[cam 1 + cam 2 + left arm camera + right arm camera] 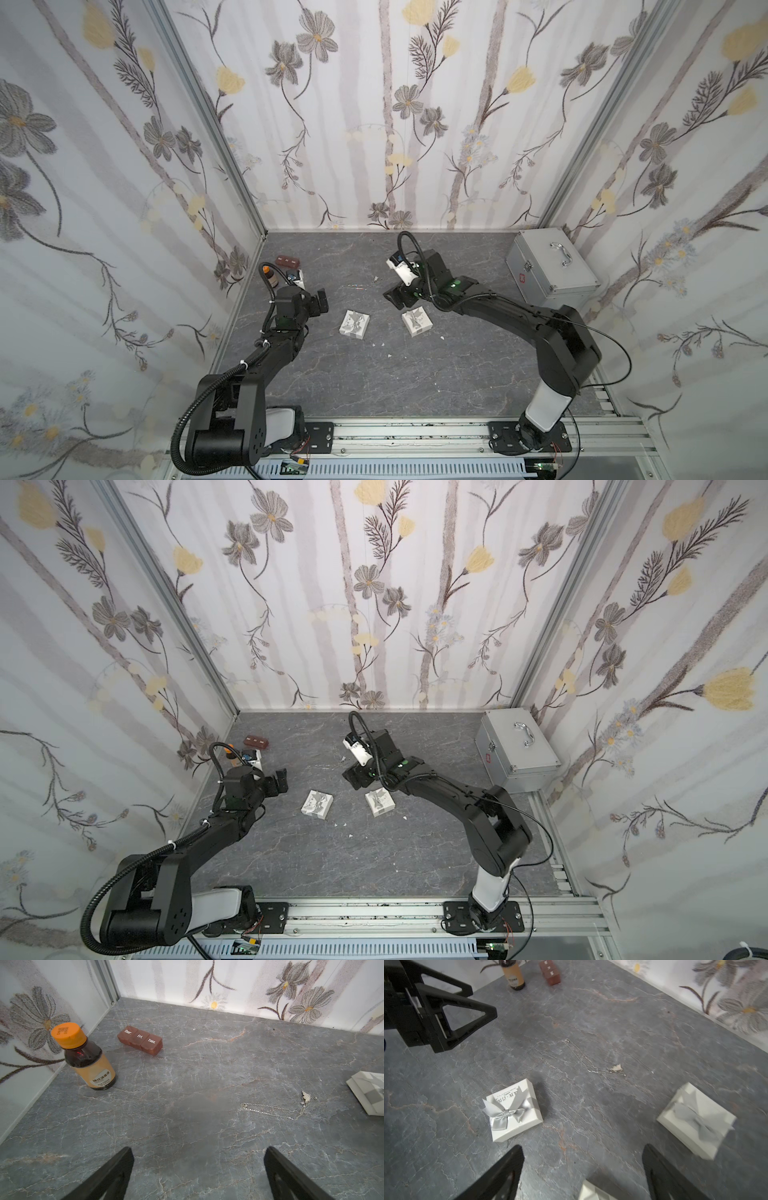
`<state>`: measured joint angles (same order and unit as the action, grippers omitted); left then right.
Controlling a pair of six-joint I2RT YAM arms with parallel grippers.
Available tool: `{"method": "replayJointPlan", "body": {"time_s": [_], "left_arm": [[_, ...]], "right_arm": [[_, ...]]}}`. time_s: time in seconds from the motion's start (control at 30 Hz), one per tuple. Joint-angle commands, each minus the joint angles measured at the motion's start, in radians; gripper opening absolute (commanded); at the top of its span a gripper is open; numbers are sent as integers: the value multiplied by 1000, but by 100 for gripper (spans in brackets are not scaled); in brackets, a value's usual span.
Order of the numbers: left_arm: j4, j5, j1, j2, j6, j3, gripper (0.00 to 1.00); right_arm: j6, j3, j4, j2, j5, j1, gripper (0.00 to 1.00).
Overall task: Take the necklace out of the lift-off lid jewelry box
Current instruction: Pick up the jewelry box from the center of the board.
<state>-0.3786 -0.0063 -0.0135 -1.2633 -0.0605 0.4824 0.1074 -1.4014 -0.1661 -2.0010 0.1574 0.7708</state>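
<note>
The thin silver necklace [267, 1113] lies loose on the grey table [187, 1084], outside any box, its pale pendant [616, 1068] toward the right arm. A white jewelry box piece with a grey bow [512, 1109] sits near it, also seen in both top views [354, 325] [316, 805]. A second bowed piece [695, 1120] looks blurred. A third [415, 323] lies under my right gripper [582, 1146], which hovers open and empty. I cannot tell lid from base. My left gripper [198, 1148] is open and empty, short of the necklace.
A brown bottle with an orange cap [87, 1059] and a brown pill box [140, 1040] stand by the back left corner. A silver case [550, 268] sits at the back right. Small white crumbs [388, 356] dot the table. Papered walls close three sides.
</note>
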Motion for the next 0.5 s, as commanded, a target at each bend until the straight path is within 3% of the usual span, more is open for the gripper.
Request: {"method": "replayJointPlan", "body": {"time_s": [0.0, 0.13, 0.23, 0.33, 0.47], "left_arm": [[42, -4, 18, 39, -31, -2, 100], [73, 20, 82, 91, -69, -25, 100], [47, 112, 126, 114, -97, -42, 100], [35, 187, 139, 109, -99, -39, 100], [23, 198, 139, 110, -101, -45, 100]], "right_arm": [[149, -163, -191, -118, 8, 63, 89], [182, -323, -277, -231, 45, 116, 90], [206, -406, -338, -296, 47, 153, 91], [208, -454, -372, -347, 42, 179, 91], [195, -472, -375, -384, 47, 195, 92]]}}
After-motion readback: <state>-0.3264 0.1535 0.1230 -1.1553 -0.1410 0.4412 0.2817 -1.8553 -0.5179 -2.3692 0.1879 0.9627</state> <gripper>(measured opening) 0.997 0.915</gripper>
